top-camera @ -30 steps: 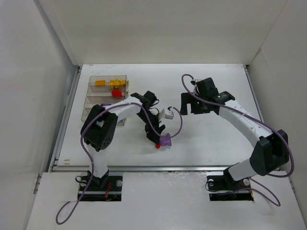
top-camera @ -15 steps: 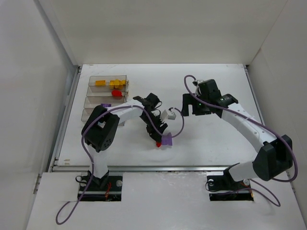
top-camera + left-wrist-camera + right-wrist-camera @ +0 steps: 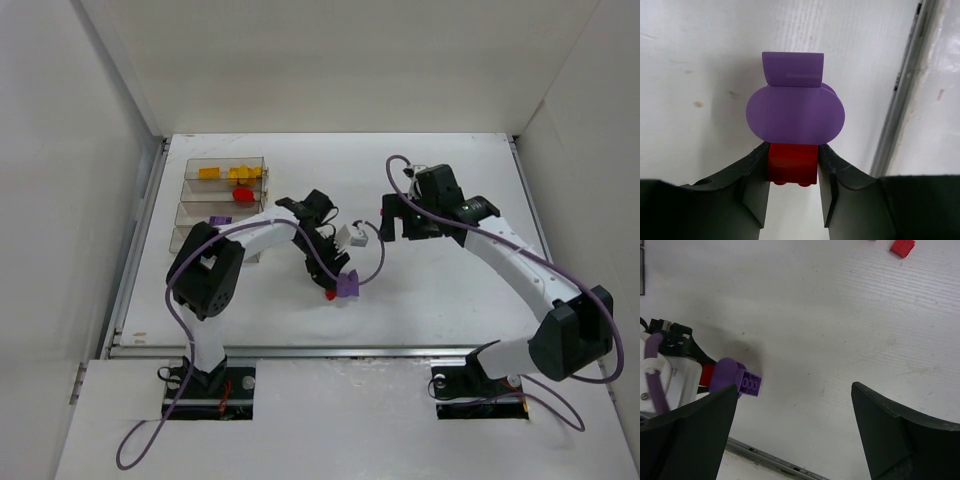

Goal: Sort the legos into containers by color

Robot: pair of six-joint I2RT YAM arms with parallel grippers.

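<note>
White table [image 3: 450, 300], left pincer [image 3: 792, 164] gripping legos [image 3: 795, 112], right pincer [image 3: 795, 388] agape.

White bench [image 3: 430, 160], faintly scuffed. Plain white boards enclose it: back panel [image 3: 340, 60], left panel [image 3: 60, 200], right panel [image 3: 590, 220]. Metal rail [image 3: 330, 350] along near edge. Even diffuse light, soft shadows.

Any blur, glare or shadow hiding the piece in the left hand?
Left wrist view: the purple-and-red plastic brick clump is sharp, evenly lit, no glare; the left hand's dark fingers show little detail. Right wrist view: soft shadow beside the clump; the right hand is near-black silhouette. Top view: even light, clump tiny.
</note>
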